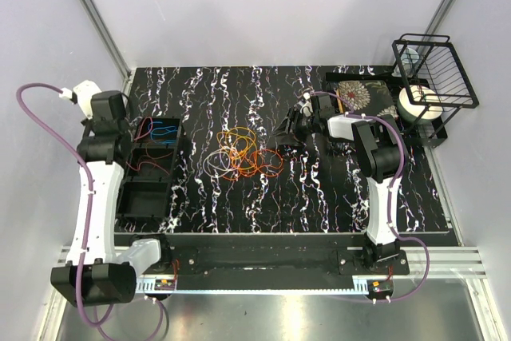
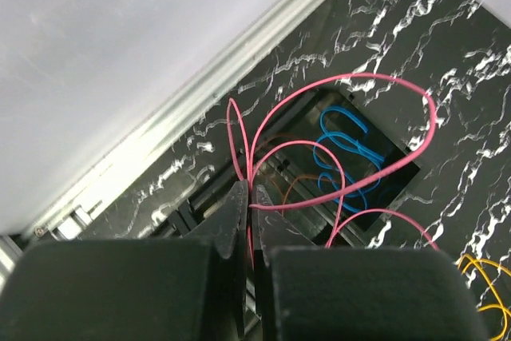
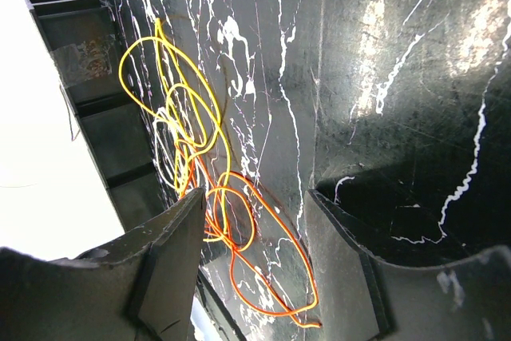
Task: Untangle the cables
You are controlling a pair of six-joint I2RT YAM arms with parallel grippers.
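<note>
Plenty of bare table (image 1: 319, 197) around the orange-yellow tangle (image 1: 239, 156) mid-table, so room to pull loops apart. Black tray (image 1: 142, 201) at the left edge holds the blue cable (image 2: 322, 125); left gripper (image 2: 250, 197) is pinched on the red cable (image 2: 359, 76) above it. I'd lower it inside the walls before letting go. Meanwhile right gripper (image 3: 254, 213) is wide, empty, near the tangle.

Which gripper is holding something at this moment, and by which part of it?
The left gripper is shut on the pinkish-red cable, pinching it where its loops come together. The right gripper is open and holds nothing.
</note>
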